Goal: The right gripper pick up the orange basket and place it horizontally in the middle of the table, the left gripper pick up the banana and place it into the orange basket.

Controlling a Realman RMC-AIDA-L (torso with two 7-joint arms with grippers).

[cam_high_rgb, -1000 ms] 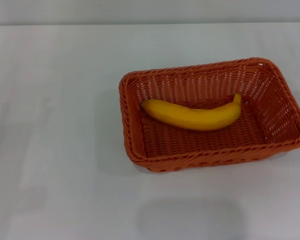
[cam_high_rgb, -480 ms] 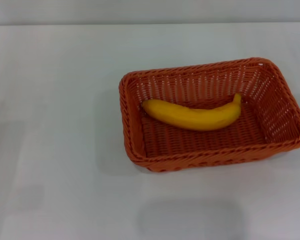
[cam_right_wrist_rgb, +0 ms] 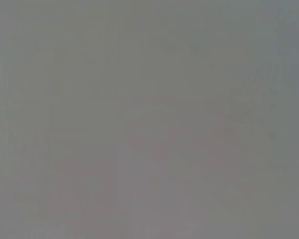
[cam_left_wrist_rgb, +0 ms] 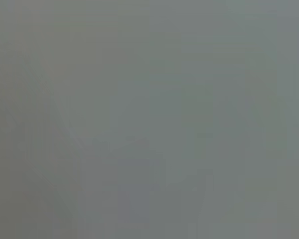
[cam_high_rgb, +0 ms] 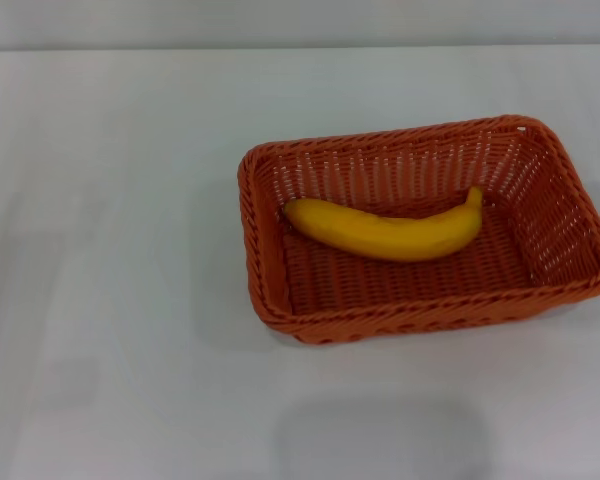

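The orange basket [cam_high_rgb: 263, 250] rests on the white table [cam_high_rgb: 110, 250], lying lengthwise across the head view, right of centre. Inside it lies the yellow banana [cam_high_rgb: 385, 231], its stem toward the right and its dark tip toward the left. Neither the left gripper nor the right gripper shows in the head view. Both wrist views show only a plain grey surface, with no fingers and no object in them.
A pale wall strip runs along the table's far edge at the top of the head view. Faint soft shadows lie on the tabletop near the front edge.
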